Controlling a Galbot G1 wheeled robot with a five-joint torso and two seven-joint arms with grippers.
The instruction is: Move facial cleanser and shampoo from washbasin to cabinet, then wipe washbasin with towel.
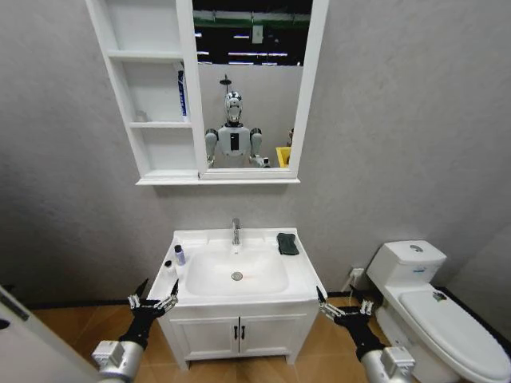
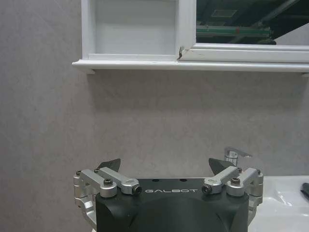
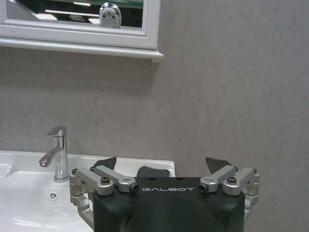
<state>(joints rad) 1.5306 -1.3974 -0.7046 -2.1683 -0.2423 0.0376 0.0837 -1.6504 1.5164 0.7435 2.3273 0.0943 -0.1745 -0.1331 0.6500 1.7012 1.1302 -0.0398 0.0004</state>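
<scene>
Black-fingered, the left end effector (image 1: pixel 153 297) hangs spread apart at the washbasin's (image 1: pixel 303 275) left front corner; the right end effector (image 1: pixel 345 304) waits likewise apart off the right corner. Two small bottles (image 1: pixel 176 259) stand on the left rim, the towel (image 1: pixel 287 243) on the right. Nothing seems gripped yet: next, judging so, the left reaches a bottle for the cabinet (image 1: pixel 152 124).

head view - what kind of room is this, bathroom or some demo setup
Most likely a bathroom, perhaps a mock-up one. A white washbasin with a chrome tap stands on a vanity, a toilet is beside it, and a mirrored cabinet hangs above. Both grippers, left and right, are open.
</scene>
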